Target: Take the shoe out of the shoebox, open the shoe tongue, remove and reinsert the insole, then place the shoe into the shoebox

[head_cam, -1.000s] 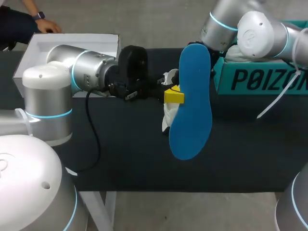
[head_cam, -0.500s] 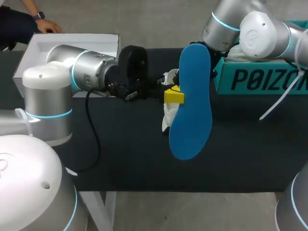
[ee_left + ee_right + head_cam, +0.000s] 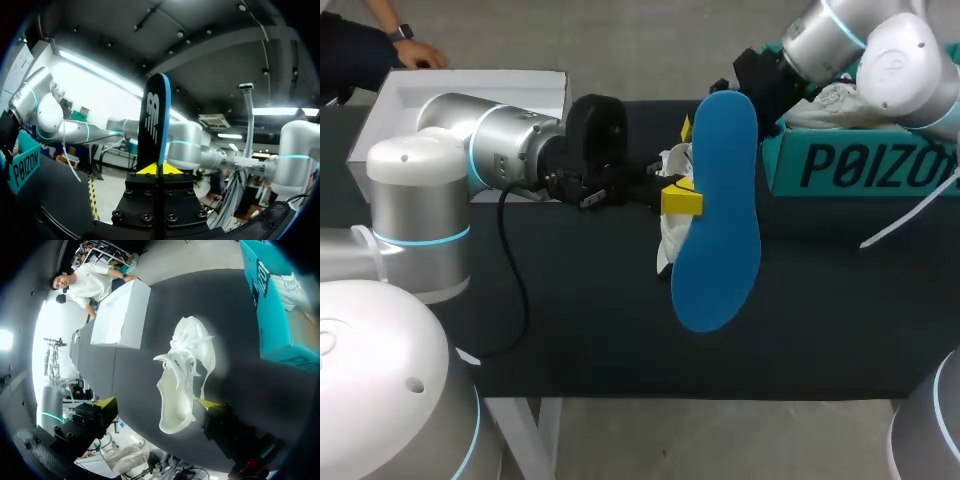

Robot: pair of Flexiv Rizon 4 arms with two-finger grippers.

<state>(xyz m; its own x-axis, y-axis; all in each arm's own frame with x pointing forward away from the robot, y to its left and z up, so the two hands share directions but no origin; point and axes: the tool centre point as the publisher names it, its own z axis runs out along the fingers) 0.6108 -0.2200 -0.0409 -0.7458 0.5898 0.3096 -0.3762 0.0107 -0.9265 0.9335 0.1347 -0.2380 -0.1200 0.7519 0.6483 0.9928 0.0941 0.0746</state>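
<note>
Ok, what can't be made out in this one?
Head view: the insole, clamped in the left gripper, hides most of the shoe.
Head view: the right arm and the picture's edge cover the shoebox inside.
Left wrist view: the gripper's own body blocks most of the table; no shoe shows.
Right wrist view: the shoe's tongue cannot be told from its laces.

Large dark block capitals run along the long side wall of the teal shoebox (image 3: 860, 165) in the head view, where the last letters are cut off at the edge (a brand word, not spelled out here). The same lettering shows smaller on that wall in the left wrist view, and only partly in the right wrist view. A white logo of two joined letters stands on the black face of the insole (image 3: 151, 117).
</note>
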